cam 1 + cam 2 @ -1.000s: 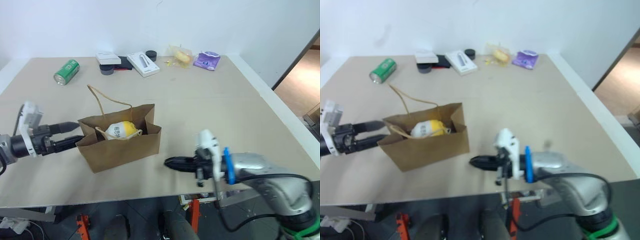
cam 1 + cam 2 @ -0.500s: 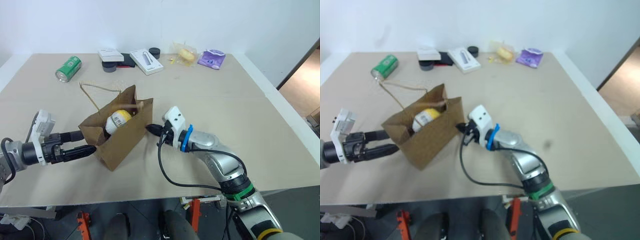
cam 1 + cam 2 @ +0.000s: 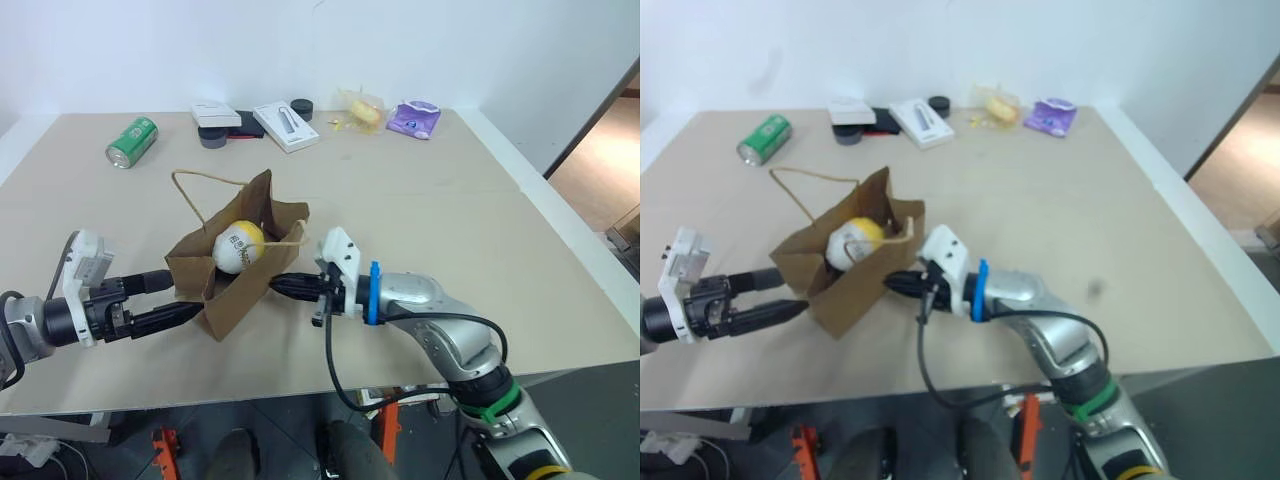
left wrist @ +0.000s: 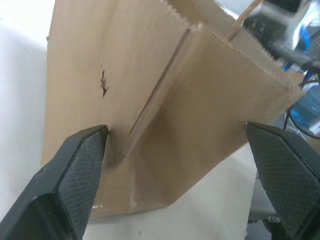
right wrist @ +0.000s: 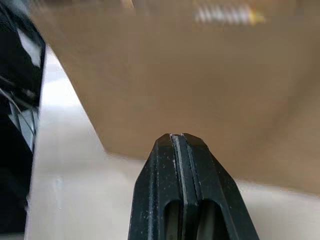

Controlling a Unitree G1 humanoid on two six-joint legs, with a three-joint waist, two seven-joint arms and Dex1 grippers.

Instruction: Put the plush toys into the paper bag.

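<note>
The brown paper bag (image 3: 240,285) stands open on the table, turned so that one corner faces the front. Inside it rests a white egg-shaped plush toy (image 3: 238,246) with a yellow top. My left gripper (image 3: 183,296) is open at the bag's left side. In the left wrist view its fingers (image 4: 75,185) straddle a folded bag wall (image 4: 165,90). My right gripper (image 3: 277,287) is shut with nothing in it. Its tip sits against the bag's right wall, seen close up in the right wrist view (image 5: 200,75).
Along the table's back lie a green can (image 3: 133,142), white boxes (image 3: 286,127), a black round piece (image 3: 302,108), a clear-wrapped yellowish item (image 3: 364,110) and a purple packet (image 3: 414,120). One cord handle (image 3: 200,190) sticks out to the bag's back left.
My shut right gripper has moved left to the bag's right wall. The bag has turned a corner to the front. My left gripper moved in slightly.
</note>
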